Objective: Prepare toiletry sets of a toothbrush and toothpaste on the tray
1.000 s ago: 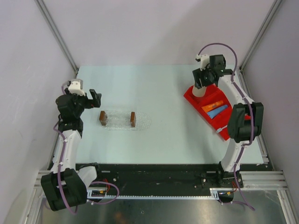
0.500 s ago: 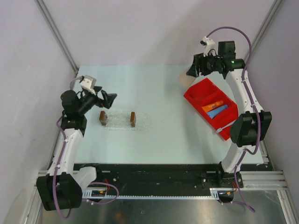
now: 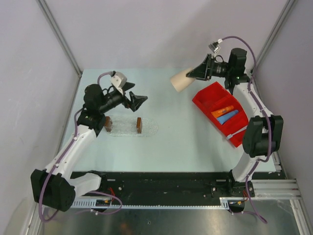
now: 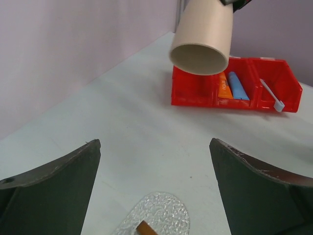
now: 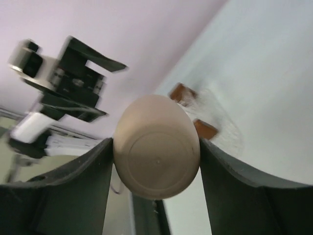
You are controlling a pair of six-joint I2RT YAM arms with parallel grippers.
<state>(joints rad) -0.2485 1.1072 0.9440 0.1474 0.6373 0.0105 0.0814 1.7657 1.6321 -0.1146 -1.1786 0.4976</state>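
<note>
Beige cylindrical cup (image 3: pixel 180 81) just lifted to 1 o'clock, clamped in your R gripper (image 3: pixel 196 74); L gripper (image 3: pixel 137 94) wide, prob. handover.

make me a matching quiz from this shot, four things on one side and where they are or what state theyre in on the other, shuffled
Column 1
1. cup
2. orange toothpaste
3. toothbrush
4. left gripper

Column 2
a. alone in an end compartment of the red bin
b. open, holding nothing
c. gripped by the right gripper, off the table
d. in the middle compartment of that bin, beside the blue toothpaste

Pairs: 1-c, 2-d, 3-a, 4-b
</note>
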